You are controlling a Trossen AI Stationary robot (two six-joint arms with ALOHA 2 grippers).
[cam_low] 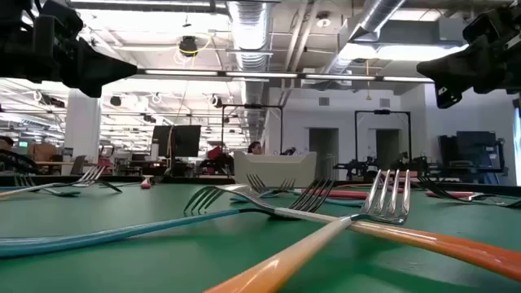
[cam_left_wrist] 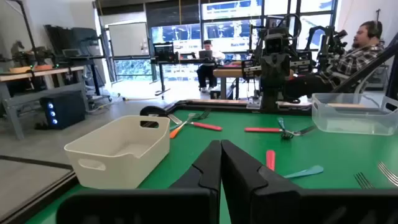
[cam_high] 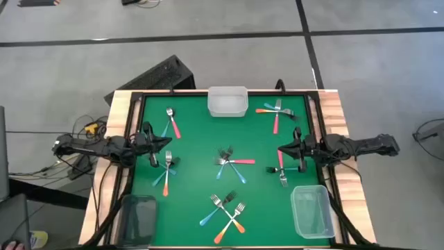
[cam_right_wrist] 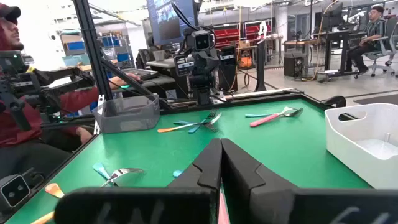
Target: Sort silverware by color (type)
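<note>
- While both dark arms hang over the green table mat (cam_high: pixel 201 132), nothing is held: the left gripper (cam_high: pixel 164 142) at centre left of the high view has its fingers pressed together, and the right gripper (cam_high: pixel 283 148) at centre right also shows its fingers meeting, with nothing between them in the right wrist view.
- The small metal-tined forks with thin plastic handles are scattered in clusters: a light blue and a pink-red fork (cam_high: pixel 171 122) at upper left, a blue and an orange one (cam_high: pixel 166 173) at lower left, a crossed group (cam_high: pixel 231 162) at centre, another crossed group (cam_high: pixel 227 211) at bottom centre, a mixed bunch (cam_high: pixel 274 111) at upper right, and a pink-red fork (cam_high: pixel 280 161) with a blue-handled, dark-headed one (cam_high: pixel 283 179) at centre right.
- None appears sorted yet; the opaque white plastic bin (cam_high: pixel 227 101) at top centre and the clear plastic tubs at lower left (cam_high: pixel 139 217) and lower right (cam_high: pixel 311 210) look empty.
- The relation that matters: the pink-red fork at centre right lies just below the right gripper's tip in the high view, handle running roughly up and down the frame.
- The right arm is plainly nearer to it; its fingers would likely have to part and straddle the handle crosswise.
</note>
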